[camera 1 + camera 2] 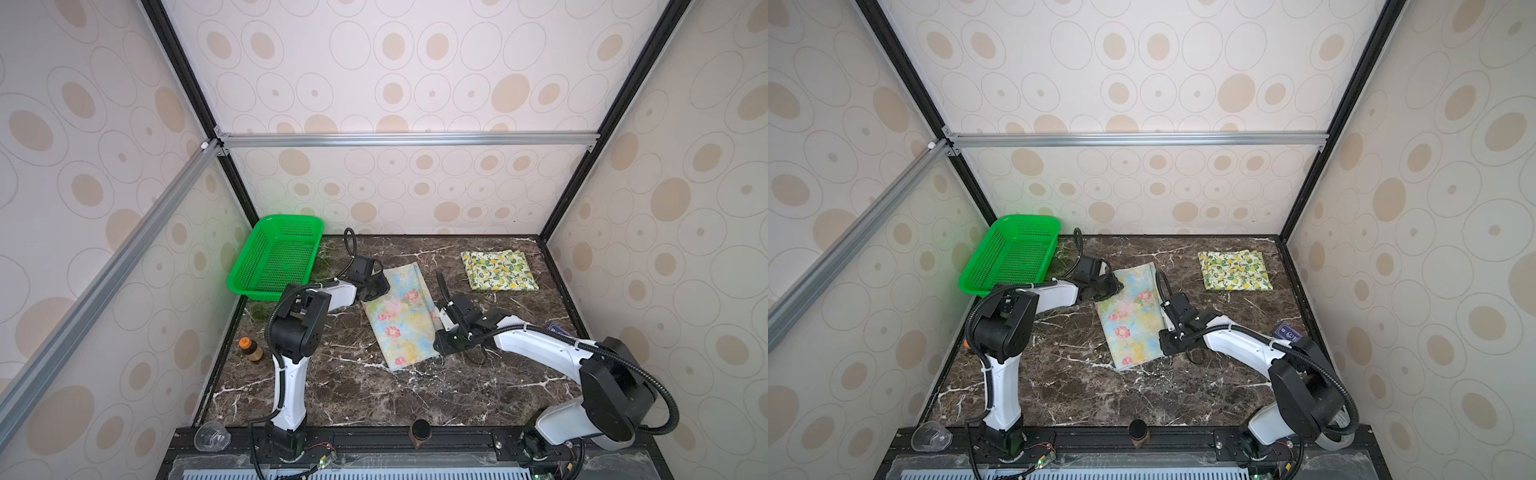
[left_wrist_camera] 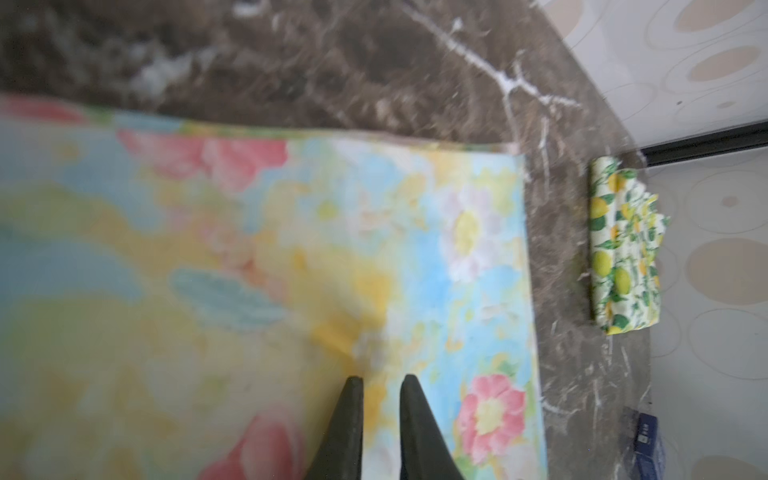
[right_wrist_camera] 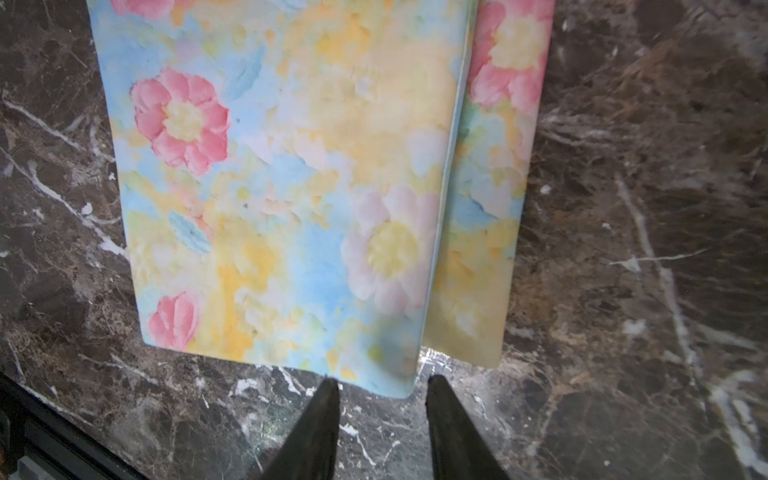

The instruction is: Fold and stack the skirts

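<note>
The pastel blue-yellow skirt (image 1: 401,316) (image 1: 1131,316) with pink flowers lies folded in a long strip mid-table. An under layer sticks out along one long side of it (image 3: 490,199). My left gripper (image 1: 374,286) (image 2: 381,377) hangs over its far end, fingers a narrow gap apart, nothing visibly pinched. My right gripper (image 1: 438,348) (image 3: 380,380) is open at the near right corner, which lies between its fingertips on the marble. The cream lemon skirt (image 1: 498,270) (image 1: 1235,270) (image 2: 623,257) lies folded at the back right, away from both grippers.
A green mesh basket (image 1: 276,257) (image 1: 1011,257) leans at the back left corner. A small orange-capped bottle (image 1: 249,349) stands by the left wall. A blue box (image 1: 557,330) (image 2: 646,432) lies near the right wall. A clear cup (image 1: 212,436) and a dark cylinder (image 1: 419,432) sit on the front rail.
</note>
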### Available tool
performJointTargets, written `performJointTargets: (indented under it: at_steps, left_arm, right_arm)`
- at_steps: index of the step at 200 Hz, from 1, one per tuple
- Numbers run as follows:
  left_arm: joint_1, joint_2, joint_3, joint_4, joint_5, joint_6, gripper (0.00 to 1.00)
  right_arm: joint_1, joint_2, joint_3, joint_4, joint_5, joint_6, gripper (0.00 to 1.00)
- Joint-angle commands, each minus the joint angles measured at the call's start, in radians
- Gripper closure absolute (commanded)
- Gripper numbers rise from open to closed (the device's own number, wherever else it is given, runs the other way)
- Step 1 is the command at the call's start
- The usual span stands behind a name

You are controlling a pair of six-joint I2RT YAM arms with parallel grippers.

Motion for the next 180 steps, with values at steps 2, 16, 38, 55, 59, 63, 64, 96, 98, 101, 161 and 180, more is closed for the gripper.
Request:
performJointTargets:
  at_steps: [2, 16, 38, 55, 59, 63, 64, 96, 98, 101, 161, 180]
  left_arm:
    - [0.003, -0.056, -0.038, 0.044, -0.012, 0.018, 0.83]
    - [0.003, -0.067, -0.070, 0.043, -0.024, 0.019, 0.83]
    - [0.003, -0.092, -0.124, 0.040, -0.038, 0.013, 0.84]
    - [0.002, -0.127, -0.180, 0.048, -0.044, 0.000, 0.84]
    - [0.003, -0.137, -0.196, 0.054, -0.044, -0.004, 0.84]
    - [0.002, -0.147, -0.214, 0.059, -0.044, -0.008, 0.84]
    - [0.003, -0.149, -0.218, 0.059, -0.045, -0.007, 0.84]
    - [0.003, -0.244, -0.341, 0.062, -0.070, -0.027, 0.84]
    - [0.003, -0.248, -0.350, 0.063, -0.071, -0.030, 0.84]
    - [0.003, -0.259, -0.360, 0.064, -0.072, -0.034, 0.84]
    - [-0.008, -0.500, -0.574, 0.024, -0.109, -0.094, 0.84]
    - [-0.010, -0.580, -0.542, -0.060, -0.139, -0.046, 0.81]
  right_arm:
    - [-0.006, -0.017, -0.017, 0.006, -0.014, 0.020, 0.62]
    - [-0.008, -0.026, -0.021, 0.008, -0.021, 0.021, 0.62]
    - [-0.013, -0.039, -0.022, 0.000, -0.021, 0.014, 0.62]
    - [-0.019, -0.052, -0.025, -0.008, -0.025, 0.007, 0.62]
    - [-0.020, -0.055, -0.025, -0.011, -0.025, 0.004, 0.62]
    - [-0.021, -0.060, -0.026, -0.014, -0.025, 0.000, 0.62]
    - [-0.022, -0.060, -0.026, -0.014, -0.026, -0.001, 0.62]
    - [-0.029, -0.097, -0.026, -0.034, -0.027, -0.033, 0.62]
    - [-0.029, -0.099, -0.027, -0.034, -0.028, -0.035, 0.62]
    - [-0.030, -0.102, -0.028, -0.036, -0.030, -0.039, 0.62]
    - [-0.047, -0.122, -0.026, -0.040, -0.093, -0.076, 0.62]
    - [-0.055, -0.126, -0.022, -0.037, -0.123, -0.082, 0.62]
